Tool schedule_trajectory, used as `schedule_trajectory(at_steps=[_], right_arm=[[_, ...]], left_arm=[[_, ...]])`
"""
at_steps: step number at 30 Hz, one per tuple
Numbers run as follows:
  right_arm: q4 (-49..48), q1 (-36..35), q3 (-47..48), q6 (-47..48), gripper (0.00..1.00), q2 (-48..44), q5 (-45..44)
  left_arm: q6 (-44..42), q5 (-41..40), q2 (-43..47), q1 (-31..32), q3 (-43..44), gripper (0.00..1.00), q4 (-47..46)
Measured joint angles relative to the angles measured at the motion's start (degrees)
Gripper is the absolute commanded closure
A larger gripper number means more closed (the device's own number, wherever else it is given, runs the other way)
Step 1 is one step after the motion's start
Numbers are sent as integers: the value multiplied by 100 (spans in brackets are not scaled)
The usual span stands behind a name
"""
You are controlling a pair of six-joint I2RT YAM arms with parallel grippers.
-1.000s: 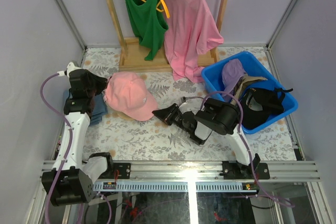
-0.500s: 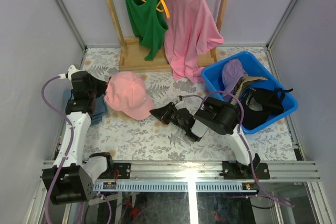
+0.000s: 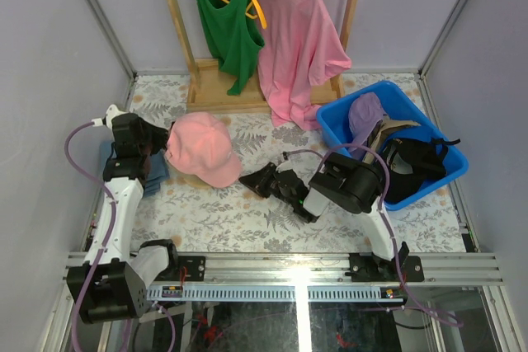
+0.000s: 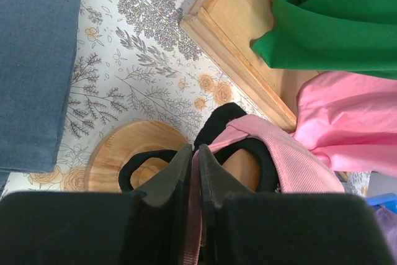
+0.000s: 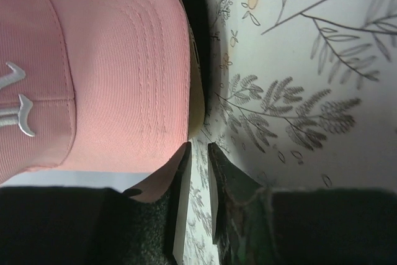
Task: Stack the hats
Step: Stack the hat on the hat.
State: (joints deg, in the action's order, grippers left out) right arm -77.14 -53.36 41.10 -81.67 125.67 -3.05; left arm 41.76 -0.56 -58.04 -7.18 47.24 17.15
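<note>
the left claw (image 4: 195,150) is pinching shut on the back strap of the pink fabric baseball cap (image 3: 200,147), which is lying at the far left of the floral-patterned worktop (image 3: 239,220). the right claw (image 5: 198,148) is lying low at the tip of the cap's curved brim. its jaws are standing a little apart with only worktop showing between them, so it is gripping nothing.

a round wooden stand (image 4: 108,150) is showing under the cap's back opening. whether the cap is resting on a black cap there or hanging just over it, i cannot tell.

judging by this, the pink cap is being settled on top of that black cap in the stack, and no other cap is lying on it. the next move is probably calling for the strap to be let go and for an arm to be reaching right to the blue plastic bin (image 3: 328,125). there the lavender cap (image 3: 365,117), the tan cap (image 3: 398,128) and another black cap (image 3: 417,166) are lying bunched together.

a flat grey-blue fabric piece (image 3: 155,172) is lying just beside the left arm. the wooden clothes rack (image 3: 223,92), with a green tank top (image 3: 227,30) and a pink t-shirt (image 3: 293,47), is standing close behind the cap. the right arm is lying between cap and bin.
</note>
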Motion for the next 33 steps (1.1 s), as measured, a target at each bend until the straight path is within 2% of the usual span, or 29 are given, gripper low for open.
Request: schedule_trajectory(at_steps=[9, 14, 22, 33], right_arm=[[407, 0, -533, 442, 71, -555, -105], [564, 0, -669, 664, 69, -841, -201], [1047, 0, -723, 1276, 66, -1757, -374], [2293, -15, -608, 2581, 60, -3467, -791]], left_arm=[[116, -17, 90, -35, -15, 65, 52], [173, -57, 234, -39, -15, 56, 151], [234, -155, 527, -61, -15, 50, 356], [262, -361, 857, -90, -13, 43, 575]])
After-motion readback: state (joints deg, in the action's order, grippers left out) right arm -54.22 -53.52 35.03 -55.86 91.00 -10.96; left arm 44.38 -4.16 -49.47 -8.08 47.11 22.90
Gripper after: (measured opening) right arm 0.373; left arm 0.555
